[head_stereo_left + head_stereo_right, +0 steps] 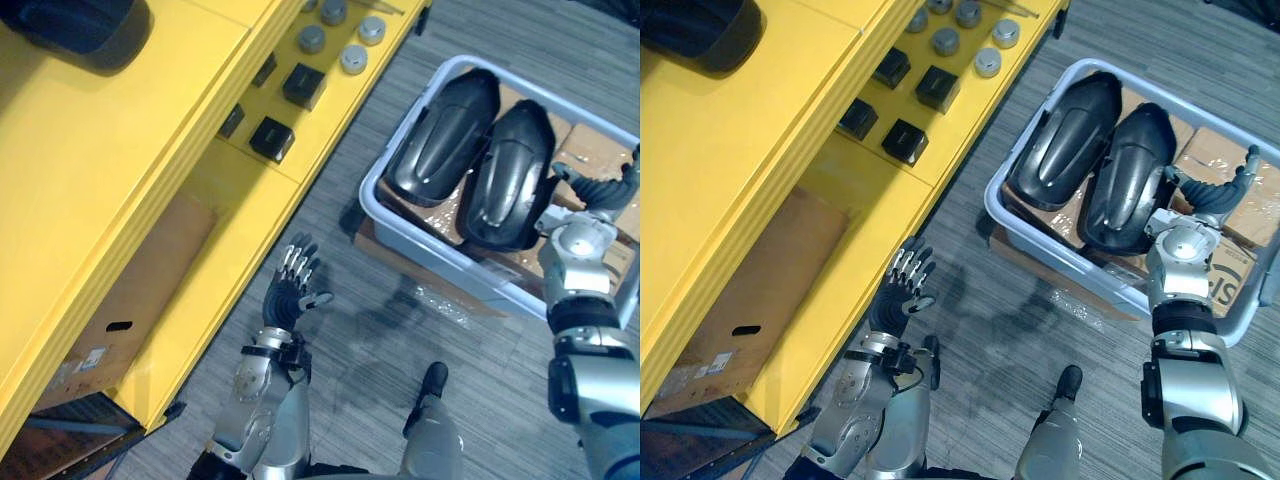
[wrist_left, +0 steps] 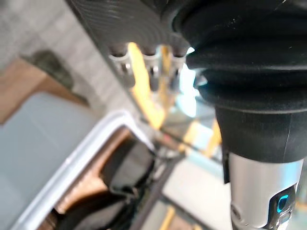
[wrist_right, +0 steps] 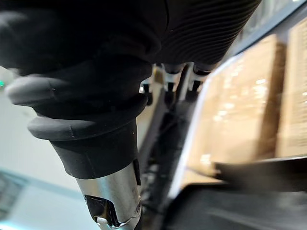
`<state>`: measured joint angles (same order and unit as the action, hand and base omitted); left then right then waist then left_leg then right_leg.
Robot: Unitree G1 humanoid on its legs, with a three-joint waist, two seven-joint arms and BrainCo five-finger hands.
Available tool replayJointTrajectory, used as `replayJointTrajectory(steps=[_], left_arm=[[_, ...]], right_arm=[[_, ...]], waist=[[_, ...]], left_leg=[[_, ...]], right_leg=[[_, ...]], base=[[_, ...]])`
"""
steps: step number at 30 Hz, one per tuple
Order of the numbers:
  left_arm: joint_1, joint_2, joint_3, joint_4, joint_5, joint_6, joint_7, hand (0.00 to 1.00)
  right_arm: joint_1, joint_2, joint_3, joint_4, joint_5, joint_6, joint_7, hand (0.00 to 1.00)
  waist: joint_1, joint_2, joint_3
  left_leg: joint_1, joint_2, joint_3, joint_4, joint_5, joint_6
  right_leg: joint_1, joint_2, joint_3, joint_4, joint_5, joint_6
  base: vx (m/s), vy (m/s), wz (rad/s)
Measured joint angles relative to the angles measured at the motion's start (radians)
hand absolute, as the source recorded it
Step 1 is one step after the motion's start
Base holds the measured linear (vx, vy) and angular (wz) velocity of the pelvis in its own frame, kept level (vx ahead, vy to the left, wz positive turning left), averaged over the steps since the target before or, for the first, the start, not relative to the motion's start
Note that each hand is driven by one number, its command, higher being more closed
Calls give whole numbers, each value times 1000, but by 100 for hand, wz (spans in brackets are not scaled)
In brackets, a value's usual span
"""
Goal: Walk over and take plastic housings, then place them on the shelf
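Two dark glossy plastic housings [image 1: 445, 135] [image 1: 508, 175] lie side by side in a pale grey bin [image 1: 400, 240] on the floor at the right. My right hand [image 1: 1205, 195] is over the bin beside the right housing, its fingers stretched away from that housing and holding nothing. My left hand [image 1: 295, 285] hangs open above the grey floor, close to the front edge of the yellow shelf [image 1: 200, 150]. Another dark rounded housing [image 1: 80, 30] rests on the shelf's top level at the far left.
The bin stands on flat cardboard boxes [image 1: 590, 150]. A lower shelf level carries small black boxes [image 1: 272, 138] and grey round discs [image 1: 352, 58]. A cardboard box [image 1: 120, 300] sits under the shelf. Grey floor runs between shelf and bin.
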<state>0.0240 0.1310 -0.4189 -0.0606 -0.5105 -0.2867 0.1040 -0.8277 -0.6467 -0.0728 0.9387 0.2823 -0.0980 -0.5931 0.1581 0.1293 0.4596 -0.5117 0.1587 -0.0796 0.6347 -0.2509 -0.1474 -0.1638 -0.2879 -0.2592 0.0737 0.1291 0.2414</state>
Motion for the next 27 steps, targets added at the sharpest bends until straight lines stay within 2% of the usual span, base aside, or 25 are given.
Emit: replayJointTrajectory(steps=[7, 11, 13, 15, 16, 21, 22, 27], left_arm=[[-4, -3, -43, 49, -2, 4, 5, 0], [-9, -3, -57, 52, -23, 4, 13, 0], [-10, -5, -73, 54, -33, 5, 28, 0], [-10, -12, -73, 59, -34, 5, 36, 0], [-19, -24, -76, 75, -36, 6, 42, 0], [-32, -31, -90, 113, -42, 8, 70, 0], [-40, -31, -93, 123, -43, 8, 78, 0], [-75, -31, -95, 172, -43, 9, 94, 0]], right_arm=[[-83, -97, 17, 153, 62, 137, -104, 0], [-91, -132, 18, 196, 83, 182, -105, 0], [-105, -152, 19, 244, 97, 209, -77, 0], [-114, -153, 22, 268, 98, 216, -51, 0], [-118, -165, 34, 280, 102, 229, -13, 0], [-121, -215, 49, 295, 97, 229, 61, 0], [-121, -227, 73, 299, 92, 227, 73, 100], [-139, -285, 119, 308, 88, 225, 89, 100]], waist=[[28, 26, 23], [47, 38, 27], [53, 56, 35], [52, 63, 32], [53, 70, 35], [77, 79, 37], [82, 79, 37], [105, 81, 36]], left_leg=[[-65, -4, -26, 36, 3, 6], [-83, -5, -26, 40, 5, 10], [-87, -7, -24, 41, 7, 11], [-100, -7, -24, 41, 9, 14], [-114, -8, -25, 42, 12, 14], [-141, -8, -25, 48, 13, 15], [-152, -10, -28, 48, 16, 17], [-197, -15, -32, 53, 23, 21]], right_leg=[[-30, 2, -39, 10, 2, 5], [-50, -2, -39, 18, 5, 11], [-61, -6, -39, 27, 6, 12], [-75, -6, -39, 29, 6, 13], [-90, -7, -40, 34, 7, 13], [-117, -9, -39, 42, 7, 13], [-126, -10, -42, 43, 7, 14], [-167, -12, -43, 46, 14, 15]], base=[[-66, 17, 6], [-29, 7, -1], [-41, -4, -2], [-39, -11, -2], [-39, -18, 0], [-41, -24, -1], [-49, -26, 3], [-53, -23, 2]])
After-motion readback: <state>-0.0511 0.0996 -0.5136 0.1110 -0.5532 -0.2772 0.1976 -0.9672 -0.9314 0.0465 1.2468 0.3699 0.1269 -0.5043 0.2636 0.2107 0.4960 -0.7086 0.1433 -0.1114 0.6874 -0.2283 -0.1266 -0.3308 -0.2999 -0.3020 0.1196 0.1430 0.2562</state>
